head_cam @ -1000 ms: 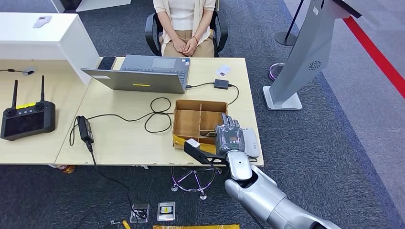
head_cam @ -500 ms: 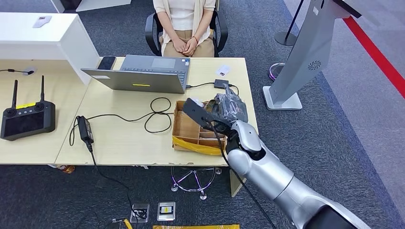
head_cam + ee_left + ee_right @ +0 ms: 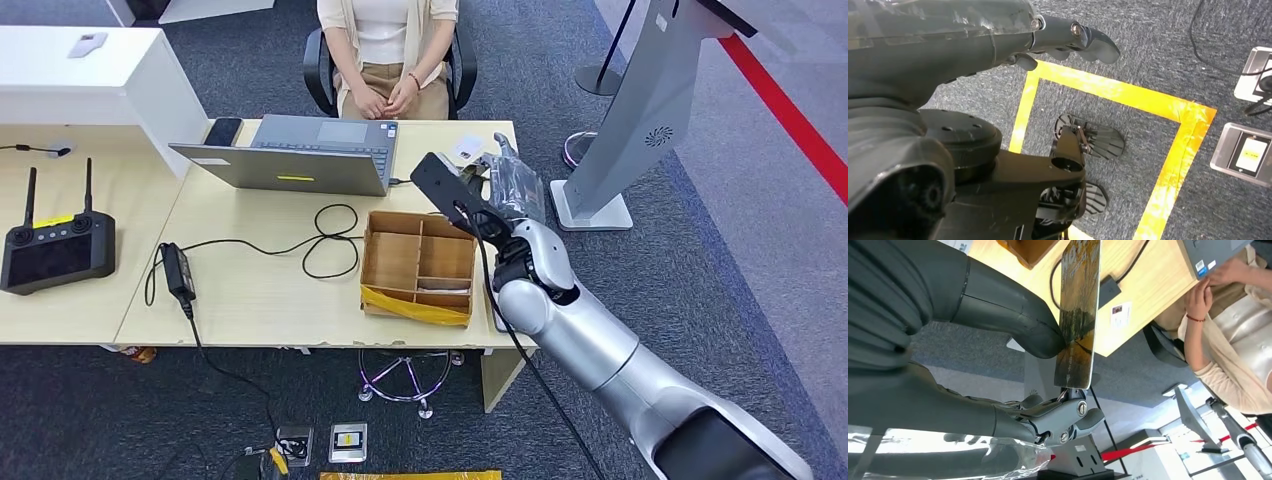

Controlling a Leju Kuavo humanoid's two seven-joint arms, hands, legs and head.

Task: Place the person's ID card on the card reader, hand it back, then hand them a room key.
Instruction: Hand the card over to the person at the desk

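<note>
Right wrist view: right hand (image 3: 998, 385) fingers pinch picture-printed room key card (image 3: 1078, 315) by edge, held above light wooden desk (image 3: 260, 290) far corner, towards seated person (image 3: 390, 50). Risk: thin edge grip (small contact) lets card slip mid-handover.

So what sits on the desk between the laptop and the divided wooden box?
In the head view, a looped black cable lies on the bare desktop between the laptop and the wooden box; nothing else.
</note>
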